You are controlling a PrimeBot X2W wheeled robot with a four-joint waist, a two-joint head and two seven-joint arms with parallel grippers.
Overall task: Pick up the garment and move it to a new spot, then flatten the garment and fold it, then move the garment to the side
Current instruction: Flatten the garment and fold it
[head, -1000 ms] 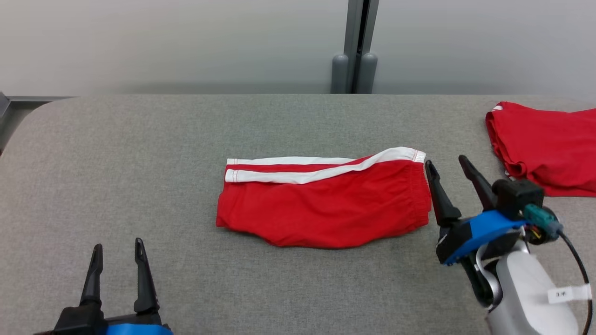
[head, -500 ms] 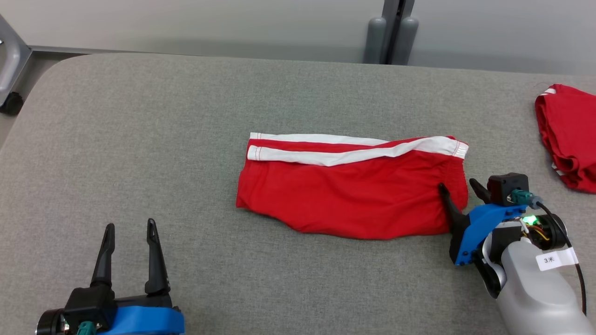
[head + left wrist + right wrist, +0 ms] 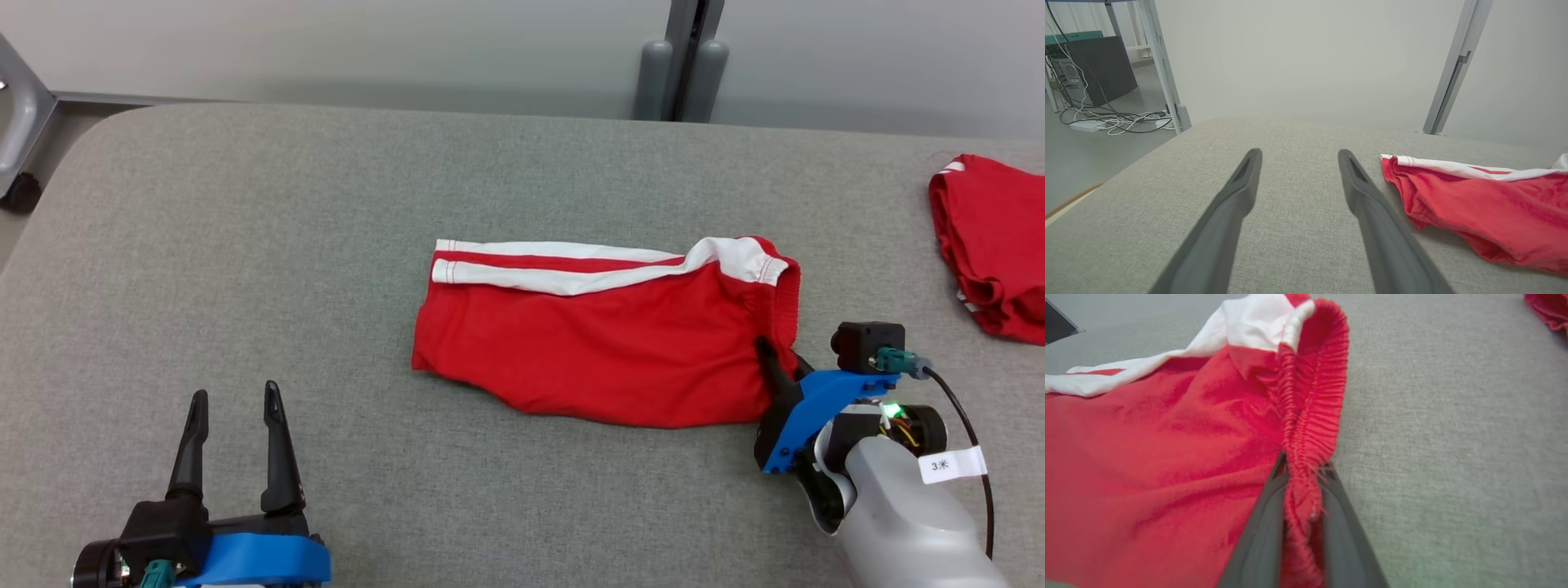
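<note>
Puckering red waistband (image 3: 1312, 416) (ribbed elastic) fills right jaws.

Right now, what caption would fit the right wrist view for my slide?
Right gripper closed on the gathered waistband of the red shorts, on a grey fabric table.

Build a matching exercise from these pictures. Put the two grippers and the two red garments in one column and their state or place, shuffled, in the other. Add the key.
Things
1. left gripper
2. right gripper
3. white-striped shorts
4. other red garment

States or places
A. bunched at the far right edge of the table
B. fingers apart over bare cloth surface, holding nothing
C. fingers shut on a waistband
D. lying mid-table, one end pinched

Pairs: 1-B, 2-C, 3-D, 4-A
</note>
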